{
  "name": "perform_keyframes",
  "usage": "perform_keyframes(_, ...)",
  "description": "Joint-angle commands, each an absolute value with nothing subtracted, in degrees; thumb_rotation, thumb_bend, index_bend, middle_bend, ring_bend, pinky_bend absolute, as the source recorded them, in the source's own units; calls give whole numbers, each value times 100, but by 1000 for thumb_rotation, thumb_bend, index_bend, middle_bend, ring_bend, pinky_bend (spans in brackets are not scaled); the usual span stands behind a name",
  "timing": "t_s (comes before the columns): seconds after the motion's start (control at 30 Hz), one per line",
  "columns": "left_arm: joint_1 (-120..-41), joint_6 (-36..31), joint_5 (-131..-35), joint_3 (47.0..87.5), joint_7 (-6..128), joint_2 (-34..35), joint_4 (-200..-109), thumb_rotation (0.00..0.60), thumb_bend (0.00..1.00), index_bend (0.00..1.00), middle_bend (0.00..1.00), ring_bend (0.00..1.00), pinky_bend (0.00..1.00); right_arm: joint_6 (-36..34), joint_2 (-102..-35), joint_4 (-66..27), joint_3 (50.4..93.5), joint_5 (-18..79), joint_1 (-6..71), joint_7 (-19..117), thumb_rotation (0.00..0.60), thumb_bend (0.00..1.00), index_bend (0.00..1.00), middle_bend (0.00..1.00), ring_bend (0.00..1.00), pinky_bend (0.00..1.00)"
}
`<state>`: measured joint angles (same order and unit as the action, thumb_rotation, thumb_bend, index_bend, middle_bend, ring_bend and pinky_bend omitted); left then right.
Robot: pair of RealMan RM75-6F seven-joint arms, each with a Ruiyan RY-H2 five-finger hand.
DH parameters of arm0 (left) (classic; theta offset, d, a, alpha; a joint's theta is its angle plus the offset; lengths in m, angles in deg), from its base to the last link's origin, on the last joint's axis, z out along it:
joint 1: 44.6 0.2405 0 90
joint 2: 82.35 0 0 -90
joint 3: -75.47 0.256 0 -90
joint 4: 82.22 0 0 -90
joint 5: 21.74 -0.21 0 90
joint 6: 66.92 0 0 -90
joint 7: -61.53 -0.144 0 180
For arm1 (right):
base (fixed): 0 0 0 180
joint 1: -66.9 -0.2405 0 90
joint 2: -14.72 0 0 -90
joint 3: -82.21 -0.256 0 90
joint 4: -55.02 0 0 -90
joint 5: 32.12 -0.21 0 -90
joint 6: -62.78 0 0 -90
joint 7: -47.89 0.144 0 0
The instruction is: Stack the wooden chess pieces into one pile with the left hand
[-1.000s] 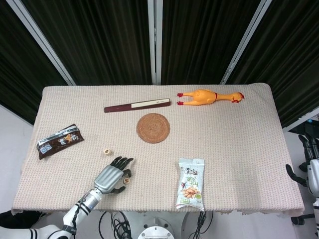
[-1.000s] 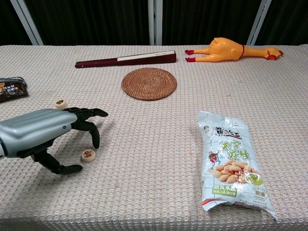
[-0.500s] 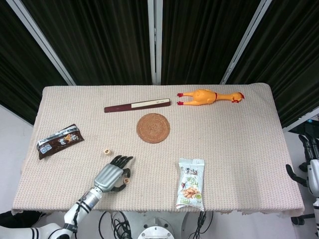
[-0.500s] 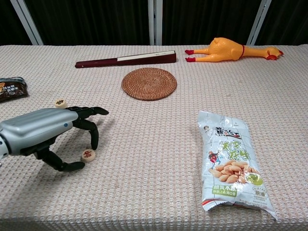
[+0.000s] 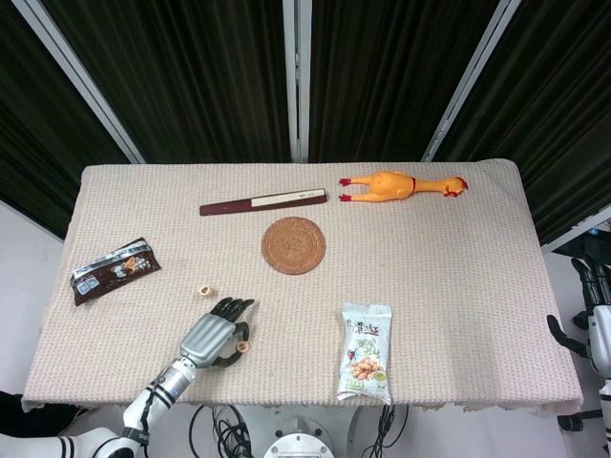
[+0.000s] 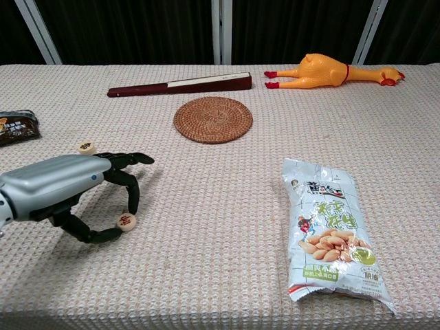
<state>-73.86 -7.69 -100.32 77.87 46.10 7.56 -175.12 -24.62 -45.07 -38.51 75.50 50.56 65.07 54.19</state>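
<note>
Left hand [image 6: 65,194]: lying low over the table cloth [image 6: 227,206], fingers curling around the red-marked chess piece [image 6: 125,221], thumb and a fingertip touching its edges; firm grip cannot be told. Second chess piece [image 6: 85,146]: resting just beyond the hand, toward the table's far side. Right hand [image 5: 594,320]: hanging off the table's edge, holding nothing, far from both pieces.

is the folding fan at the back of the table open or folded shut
Folded shut: the fan lies as one narrow, straight bar on the table, with no ribs or leaf spread out in either view.
</note>
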Motion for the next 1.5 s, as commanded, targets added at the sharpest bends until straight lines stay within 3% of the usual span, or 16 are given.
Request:
perform_keyframes(0.03, -7371, -748, -10029, 7775, 4622, 745, -17530, 600, 309, 489, 0, 0, 0, -2465, -4506, -3849, 7551, 5057, 6509, 5422, 600, 246, 0, 0, 0, 0)
perform_keyframes(0.3, -7320, -489, -10112, 7655, 4518, 392, -17901, 600, 310, 491, 0, 0, 0, -2464, -4511, -3842, 7546, 5051, 6507, 5419, 600, 247, 0, 0, 0, 0)
perform_keyframes(0.63, -7371, -405, -9476, 7112, 4500, -357, -18269, 600, 310, 490, 3, 0, 0, -2415, -4528, -3860, 7549, 5033, 6483, 5355, 600, 246, 0, 0, 0, 0)
perform_keyframes(0.87, -7521, -716, -8903, 6848, 4711, -376, -17879, 600, 310, 491, 15, 0, 0, -2371, -4552, -3863, 7551, 5015, 6457, 5283, 600, 247, 0, 0, 0, 0)
perform_keyframes(1.5, -7734, -1088, -8529, 6793, 4957, -67, -17283, 600, 310, 490, 16, 0, 0, -2320, -4552, -3866, 7556, 4989, 6434, 5253, 600, 246, 0, 0, 0, 0)
